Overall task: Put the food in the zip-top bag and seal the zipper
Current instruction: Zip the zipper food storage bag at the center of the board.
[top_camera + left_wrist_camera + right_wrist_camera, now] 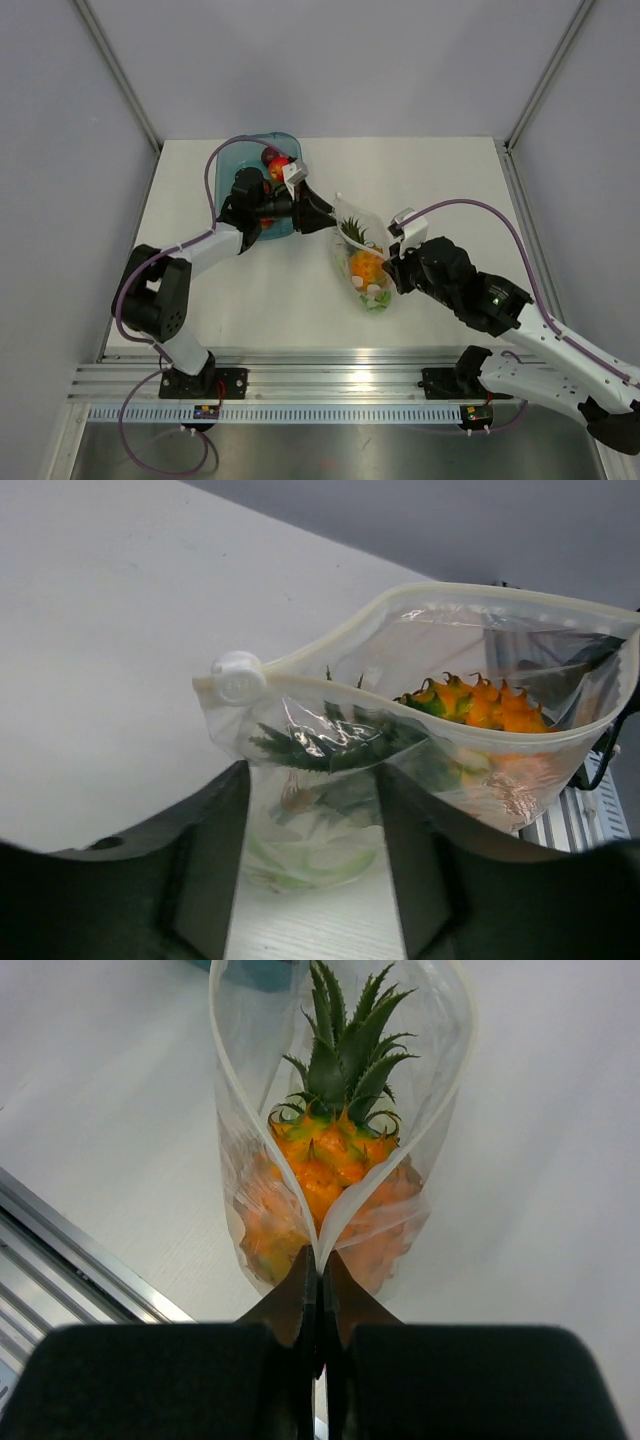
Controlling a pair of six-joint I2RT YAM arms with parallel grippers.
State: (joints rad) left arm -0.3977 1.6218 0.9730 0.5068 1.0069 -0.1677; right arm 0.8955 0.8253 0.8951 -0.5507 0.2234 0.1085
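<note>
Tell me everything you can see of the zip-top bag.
The zip-top bag is clear, thin, crinkly plastic with a whitish zipper along its mouth and a white slider at one end. The mouth gapes open. Inside sit an orange toy pineapple with green leaves and pale pieces beneath. It sits on the white table. The right gripper pinches one end of the mouth; the open left gripper straddles the slider end.
</note>
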